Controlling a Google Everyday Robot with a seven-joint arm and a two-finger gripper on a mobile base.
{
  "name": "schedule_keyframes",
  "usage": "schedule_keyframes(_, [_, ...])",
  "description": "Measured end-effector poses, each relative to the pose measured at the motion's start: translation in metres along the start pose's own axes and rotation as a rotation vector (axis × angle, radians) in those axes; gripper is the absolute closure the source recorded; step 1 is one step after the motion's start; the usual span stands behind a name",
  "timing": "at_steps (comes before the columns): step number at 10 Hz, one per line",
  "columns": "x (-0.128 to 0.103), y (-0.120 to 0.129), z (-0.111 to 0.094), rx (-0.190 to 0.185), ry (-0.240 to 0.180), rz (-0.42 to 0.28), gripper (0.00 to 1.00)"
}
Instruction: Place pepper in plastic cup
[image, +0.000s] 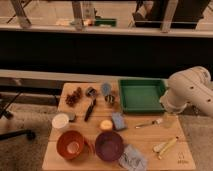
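A small yellow-orange pepper (105, 124), or what most looks like one, lies on the wooden counter (150, 136) well to the left of the fingers (169, 119) and about level with them. A blue-grey sponge block (118, 121) sits touching it or just beside it on the side toward the fingers. Rounded and smooth-skinned, the pepper is judged light, firm and a little slippery, apt to roll if nudged. The surest hold looks to be from above, across its widest part, clear of the sponge. The fingers hang at the end of the bulky white arm (192, 92) over the counter's right side, spread wide but not fully and holding nothing that can be seen. Farther from them than the pepper, a pale round cup (61, 121) stands near the left edge and a grey-blue cup (106, 89) stands toward the back; which of the two is the plastic cup cannot be told. In front of the pepper sit a glossy purple bowl (109, 145) and an orange bowl (72, 145), with a crumpled grey cloth (132, 159) beside the purple one. A flat green tray (141, 95) with raised walls lies just behind the fingers, a slim brush (147, 123) just to their left, and a yellow-green banana-like thing (166, 146) in front of them.
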Motion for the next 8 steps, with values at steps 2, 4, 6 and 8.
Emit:
schedule_keyframes(2, [0.0001, 0.0000, 0.0000, 0.000, 0.000, 0.000, 0.20])
schedule_keyframes(4, [0.0000, 0.0000, 0.0000, 0.000, 0.000, 0.000, 0.20])
schedule_keyframes(6, [0.0000, 0.0000, 0.0000, 0.000, 0.000, 0.000, 0.20])
schedule_keyframes(8, [-0.0028, 0.0028, 0.0009, -0.002, -0.011, -0.005, 0.20])
